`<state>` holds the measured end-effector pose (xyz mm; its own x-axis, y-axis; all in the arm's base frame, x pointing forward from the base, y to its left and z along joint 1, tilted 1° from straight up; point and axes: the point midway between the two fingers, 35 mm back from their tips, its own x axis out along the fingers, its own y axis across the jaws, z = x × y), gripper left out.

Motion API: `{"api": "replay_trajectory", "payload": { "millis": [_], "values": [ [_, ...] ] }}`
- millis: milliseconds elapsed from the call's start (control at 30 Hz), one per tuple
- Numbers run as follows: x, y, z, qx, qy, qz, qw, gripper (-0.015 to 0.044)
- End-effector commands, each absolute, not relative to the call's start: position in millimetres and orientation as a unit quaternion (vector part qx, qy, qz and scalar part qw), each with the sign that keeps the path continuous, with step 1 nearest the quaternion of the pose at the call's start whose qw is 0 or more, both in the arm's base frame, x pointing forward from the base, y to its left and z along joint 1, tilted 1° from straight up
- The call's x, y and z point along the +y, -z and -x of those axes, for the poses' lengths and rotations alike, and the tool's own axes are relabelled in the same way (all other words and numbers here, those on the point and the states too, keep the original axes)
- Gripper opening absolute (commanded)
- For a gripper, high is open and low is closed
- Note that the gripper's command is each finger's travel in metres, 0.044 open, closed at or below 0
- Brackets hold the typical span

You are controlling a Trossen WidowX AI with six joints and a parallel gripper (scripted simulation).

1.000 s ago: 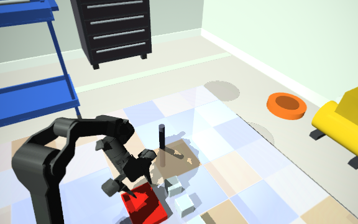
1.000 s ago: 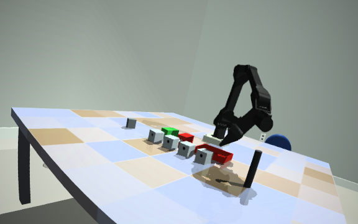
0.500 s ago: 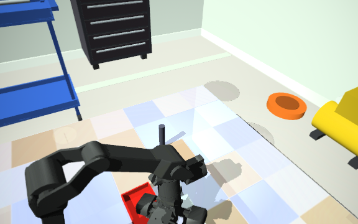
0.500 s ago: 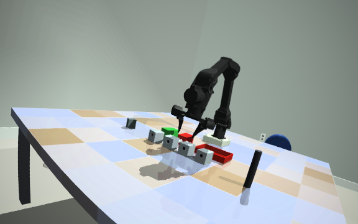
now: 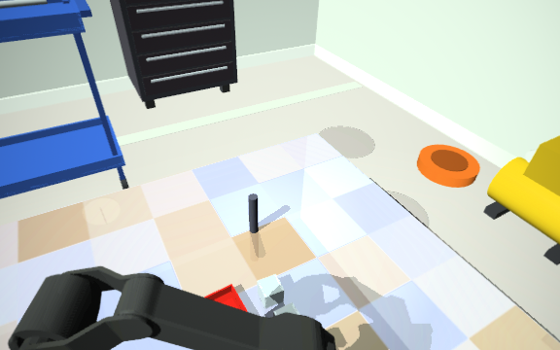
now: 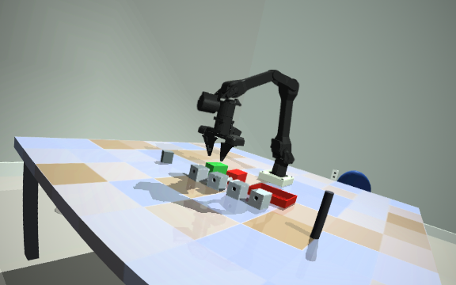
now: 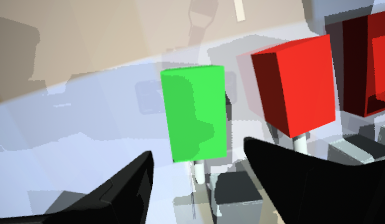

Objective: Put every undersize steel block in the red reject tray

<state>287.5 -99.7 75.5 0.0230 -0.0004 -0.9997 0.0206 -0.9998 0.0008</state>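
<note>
The green gauge (image 6: 217, 167) (image 7: 200, 112) lies on the table, its pale pin pointing toward the blocks. My gripper (image 6: 215, 157) (image 7: 198, 150) is open and empty, above the green gauge, with its fingertips on either side of it in the wrist view. Several steel blocks stand in a row, holes facing the exterior camera: one block (image 6: 198, 172), a second (image 6: 217, 180), a third (image 6: 237, 189) and an end one (image 6: 260, 199) (image 5: 270, 292). The red reject tray (image 6: 287, 201) (image 5: 227, 298) (image 7: 354, 70) stands behind the end blocks; I see no block in its visible part.
A red gauge-like block (image 6: 237, 174) (image 7: 305, 87) with a pale pin lies between the green gauge and the tray. A dark grey block (image 6: 167, 157) stands apart at the left. A black upright post (image 6: 322, 215) (image 5: 253, 214) stands beyond the tray end of the row.
</note>
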Motion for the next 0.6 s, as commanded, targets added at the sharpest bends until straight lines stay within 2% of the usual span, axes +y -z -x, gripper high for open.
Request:
{"api": "replay_trajectory", "payload": {
  "millis": [0, 567],
  "values": [
    [-99, -76, -289, 0.005, 0.697, -0.717, -0.004, 0.03],
    [-99, -55, -289, 0.005, 0.697, -0.717, -0.004, 0.03]
  ]
}}
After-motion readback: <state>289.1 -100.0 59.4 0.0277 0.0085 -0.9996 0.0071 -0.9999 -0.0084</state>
